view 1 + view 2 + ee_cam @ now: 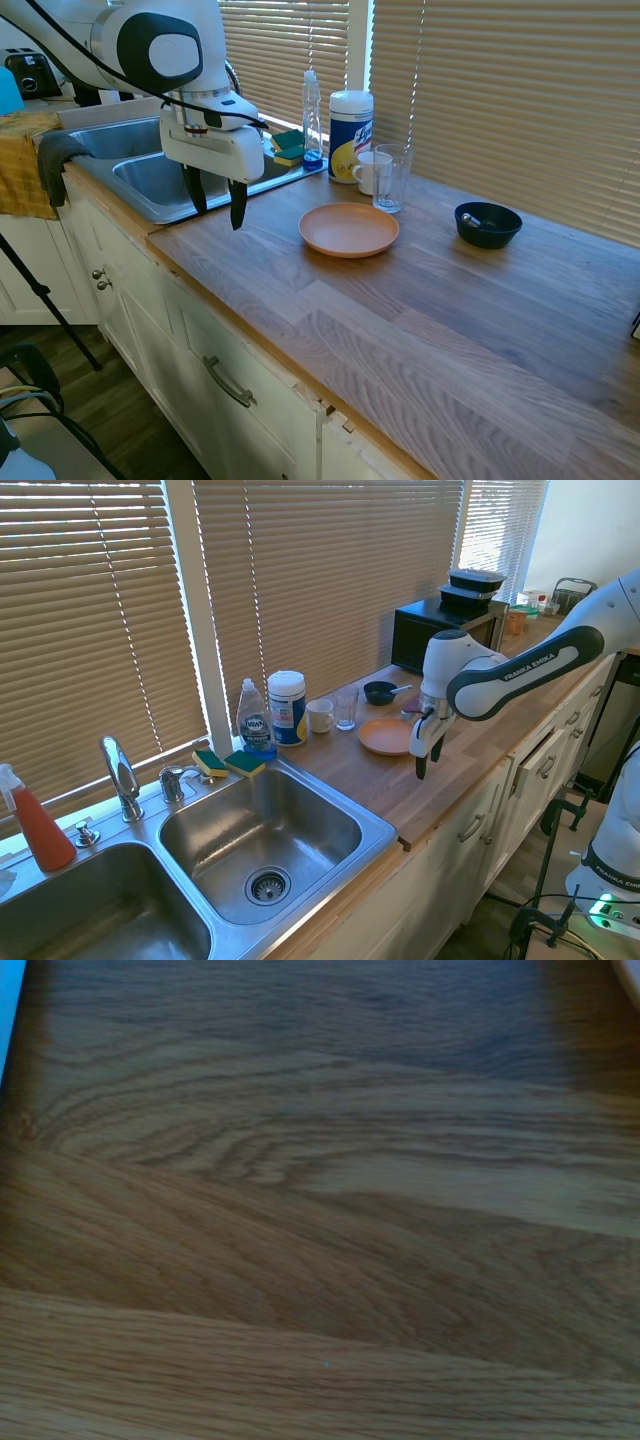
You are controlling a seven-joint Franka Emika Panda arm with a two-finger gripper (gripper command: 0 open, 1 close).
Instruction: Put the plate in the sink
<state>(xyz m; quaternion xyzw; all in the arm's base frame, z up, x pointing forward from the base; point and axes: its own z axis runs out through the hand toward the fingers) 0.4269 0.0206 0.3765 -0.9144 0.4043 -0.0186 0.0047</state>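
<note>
The wooden counter (420,300) runs wide and bare under the gripper (215,205), and the wrist view shows only blurred wood grain (320,1220). The sink (260,850) lies just beside the gripper, along the counter's end; its 2 basins are steel, and the one farther from the gripper is cut off at the picture edge in the second exterior view. The plate (348,229) sits flat on the counter on the gripper's other side, near but not touching, rim up; being round, it has no long axis. Open wood lies between it and the counter's front edge. The gripper hangs over the counter near that front edge, its 2 dark fingers (237,203) pointing down, spread apart with nothing between them. Behind the plate stand a glass (390,178), a white mug (366,172) partly hidden by it, and farther off a dark blue bowl (487,224).
</note>
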